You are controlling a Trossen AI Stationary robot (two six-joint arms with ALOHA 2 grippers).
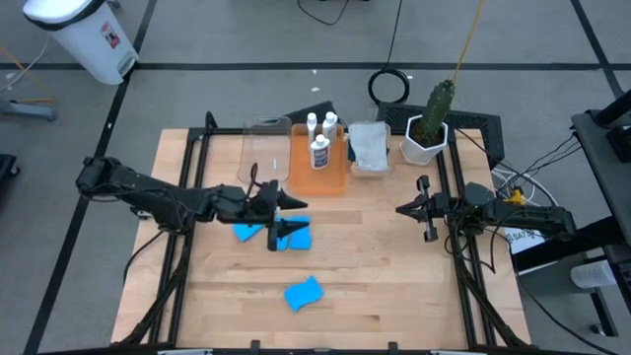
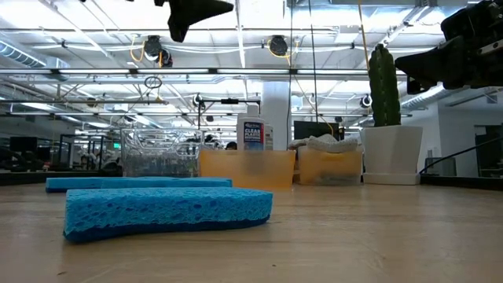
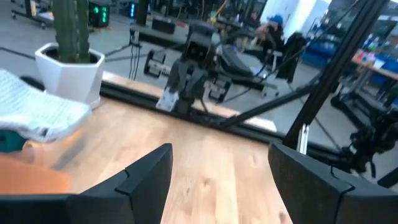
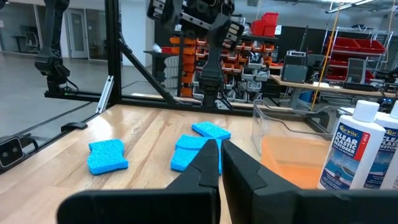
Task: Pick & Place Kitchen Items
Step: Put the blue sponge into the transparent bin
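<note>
Four blue sponges lie flat on the wooden table: two side by side point(image 1: 248, 233) point(image 1: 299, 237), one just left of them and one nearer the front edge point(image 1: 304, 293). My left gripper point(image 1: 294, 219) hovers open, well above the pair, with nothing between its fingers point(image 3: 221, 155). Three white labelled bottles point(image 1: 320, 138) stand in the orange bin point(image 1: 317, 177). A pale folded cloth point(image 1: 368, 143) lies in a bin beside it. My right gripper point(image 1: 402, 209) waits shut at the table's right side, pointing toward the centre point(image 4: 221, 149).
A clear bin point(image 1: 266, 148) stands left of the orange one at the far side. A white pot with a green cactus point(image 1: 426, 133) stands at the far right. Black frame rails point(image 1: 187, 197) run along both table sides. Bare wood point(image 1: 394, 286) lies at the front right.
</note>
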